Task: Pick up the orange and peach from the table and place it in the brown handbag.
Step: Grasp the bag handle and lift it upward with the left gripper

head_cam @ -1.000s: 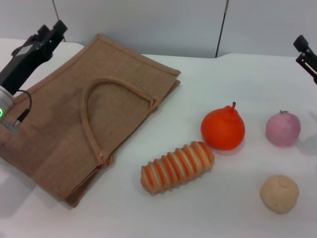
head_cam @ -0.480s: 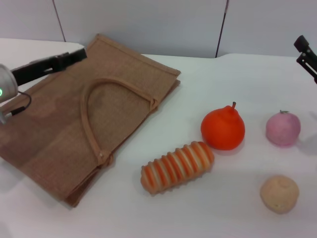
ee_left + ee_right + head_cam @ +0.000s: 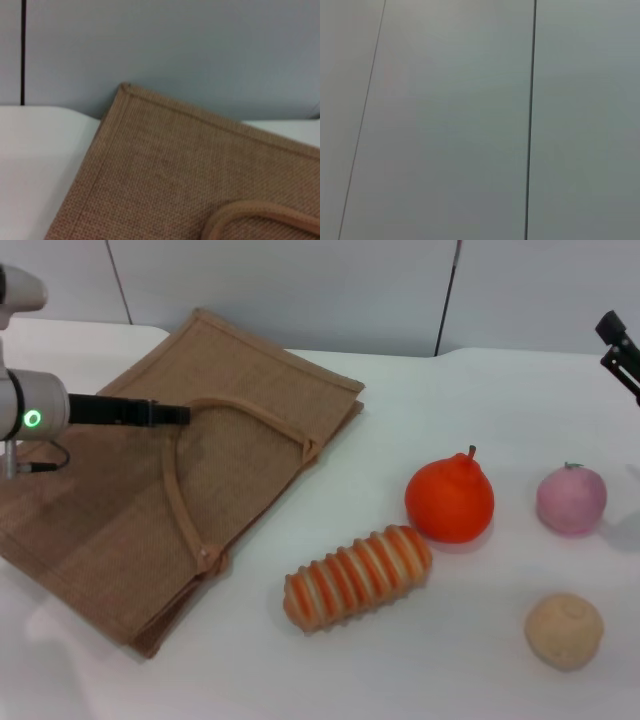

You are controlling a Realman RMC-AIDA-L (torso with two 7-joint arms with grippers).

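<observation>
Hovering left gripper [image 3: 175, 414] over brown handbag [image 3: 120, 500], closure unclear, orange [image 3: 449, 498] well apart

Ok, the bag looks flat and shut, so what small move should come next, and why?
Probably lower the left gripper onto the handle to lift the bag open: it lies flat, the gripper is by the loop, and the orange and peach sit untouched.

White arm [image 3: 25, 410] — green light, black tool [image 3: 165, 414]
</observation>
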